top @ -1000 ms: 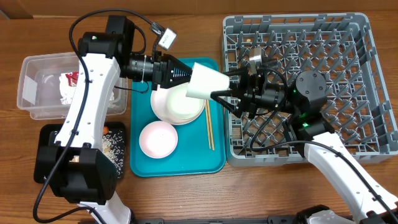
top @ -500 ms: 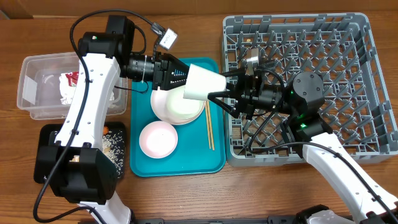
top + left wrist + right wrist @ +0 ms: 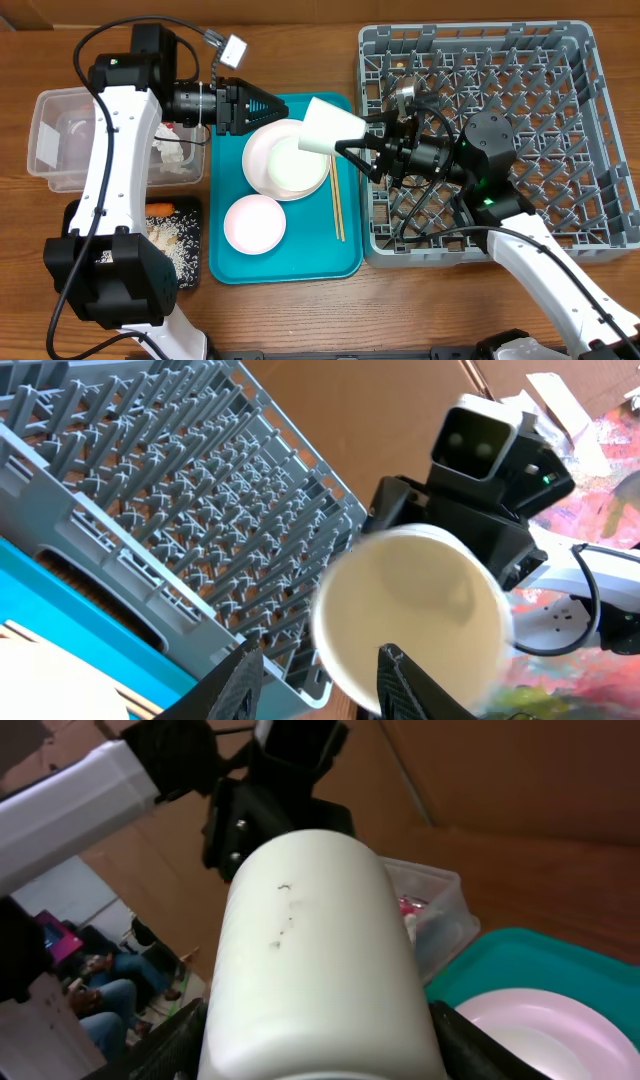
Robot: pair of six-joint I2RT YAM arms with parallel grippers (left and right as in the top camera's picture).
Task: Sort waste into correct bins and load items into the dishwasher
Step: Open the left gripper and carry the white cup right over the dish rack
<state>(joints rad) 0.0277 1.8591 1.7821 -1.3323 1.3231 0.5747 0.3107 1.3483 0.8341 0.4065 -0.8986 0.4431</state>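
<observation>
Right gripper (image 3: 352, 136) has the white cup (image 3: 328, 128) clamped across its side wall. In the wrist view the fingers (image 3: 165, 1040) sit on either flank of the body, with the cup lying on its side. It's up in the air over the top right corner of the teal tray (image 3: 300, 265), just beside the left edge of the grey dish rack (image 3: 590, 60), mouth pointing toward the other arm.

Left gripper (image 3: 268, 110) is near the cup's mouth but not touching it, with its jaws partly apart and nothing between them.

My read on the cup: rigid, smooth, probably light. I can't tell if it's ceramic or plastic, so I'd treat it as breakable. That glossy wall looks slippery, and the body seems to taper, so a squeeze could let it creep along the pads. A grip across the middle of the wall seems safest — not out at the thin rim. I'd lower it onto the pegs gently, since a drop could chip it.
</observation>
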